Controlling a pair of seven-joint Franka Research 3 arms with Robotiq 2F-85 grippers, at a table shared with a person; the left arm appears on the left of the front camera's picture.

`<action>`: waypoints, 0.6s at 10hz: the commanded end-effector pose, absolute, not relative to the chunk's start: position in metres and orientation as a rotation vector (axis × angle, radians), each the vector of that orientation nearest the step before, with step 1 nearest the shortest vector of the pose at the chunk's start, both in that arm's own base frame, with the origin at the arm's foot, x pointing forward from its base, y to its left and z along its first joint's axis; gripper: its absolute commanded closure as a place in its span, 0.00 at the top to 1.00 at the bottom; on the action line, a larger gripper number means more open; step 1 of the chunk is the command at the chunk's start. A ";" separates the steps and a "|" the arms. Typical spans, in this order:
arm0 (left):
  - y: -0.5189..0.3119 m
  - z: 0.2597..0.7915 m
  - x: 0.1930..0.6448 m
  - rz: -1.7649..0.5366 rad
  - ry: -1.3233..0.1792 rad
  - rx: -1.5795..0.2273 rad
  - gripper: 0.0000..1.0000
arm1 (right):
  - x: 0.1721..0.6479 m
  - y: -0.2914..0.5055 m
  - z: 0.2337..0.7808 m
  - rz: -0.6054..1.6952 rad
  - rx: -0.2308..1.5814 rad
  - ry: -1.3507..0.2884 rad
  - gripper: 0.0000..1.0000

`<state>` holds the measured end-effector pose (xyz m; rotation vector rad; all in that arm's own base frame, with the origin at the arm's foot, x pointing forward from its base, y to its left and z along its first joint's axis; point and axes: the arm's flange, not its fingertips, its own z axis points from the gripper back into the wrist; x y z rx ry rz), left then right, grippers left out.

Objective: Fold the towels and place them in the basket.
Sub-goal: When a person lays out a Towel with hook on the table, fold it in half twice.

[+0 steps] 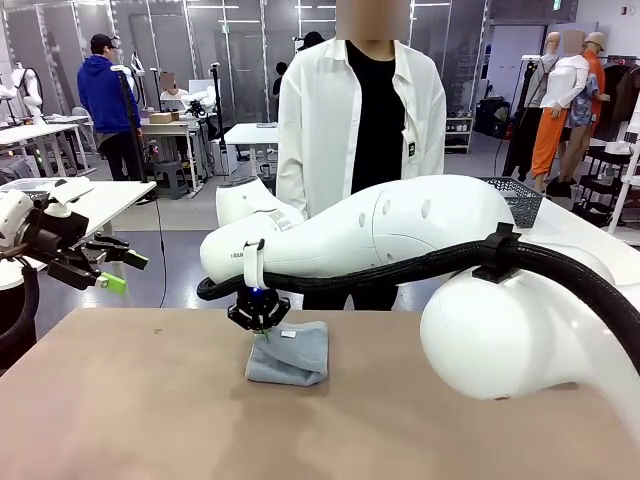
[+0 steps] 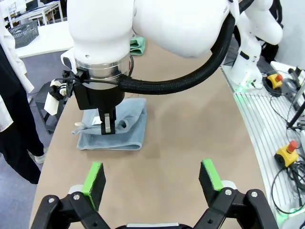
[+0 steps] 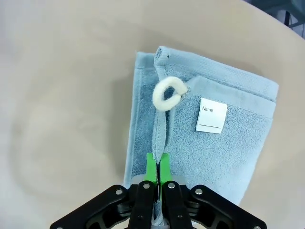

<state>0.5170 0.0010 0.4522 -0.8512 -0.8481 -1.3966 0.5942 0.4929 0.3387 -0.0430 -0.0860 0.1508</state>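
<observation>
A folded pale blue-grey towel (image 1: pixel 295 355) (image 2: pixel 128 133) (image 3: pixel 219 157) lies on the brown table near its far edge, showing a white loop (image 3: pixel 167 94) and a name label (image 3: pixel 211 115). My right gripper (image 1: pixel 258 312) (image 2: pixel 107 126) (image 3: pixel 157 164) points straight down and is shut on a raised fold of this towel. My left gripper (image 1: pixel 112 268) (image 2: pixel 152 175) hangs open and holds nothing, off the table's left side. A mint green towel (image 2: pixel 138 45) peeks out behind my right arm. The dark grey mesh basket (image 1: pixel 518 198) (image 2: pixel 24 32) stands on a white side table, beyond the brown table's far right corner.
A person in a white coat (image 1: pixel 320 120) stands at the far edge, just behind the towel. My right arm (image 1: pixel 400 230) and its black cable (image 1: pixel 400 268) span the table's right half. The brown tabletop (image 1: pixel 150 400) is bare in front.
</observation>
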 end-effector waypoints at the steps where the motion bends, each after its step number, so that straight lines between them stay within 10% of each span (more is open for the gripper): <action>1: 0.002 0.454 0.517 -1.399 -0.849 -0.855 1.00 | 0.603 0.494 0.341 0.172 -0.022 -0.065 0.00; 4: 0.002 0.454 0.517 -1.399 -0.849 -0.855 1.00 | 0.602 0.495 0.337 0.173 -0.008 -0.076 0.41; 5: 0.002 0.454 0.517 -1.399 -0.849 -0.855 1.00 | 0.600 0.495 0.339 0.176 -0.002 -0.084 0.25; 6: 0.002 0.454 0.517 -1.399 -0.849 -0.855 1.00 | 0.596 0.495 0.342 0.184 0.007 -0.088 0.60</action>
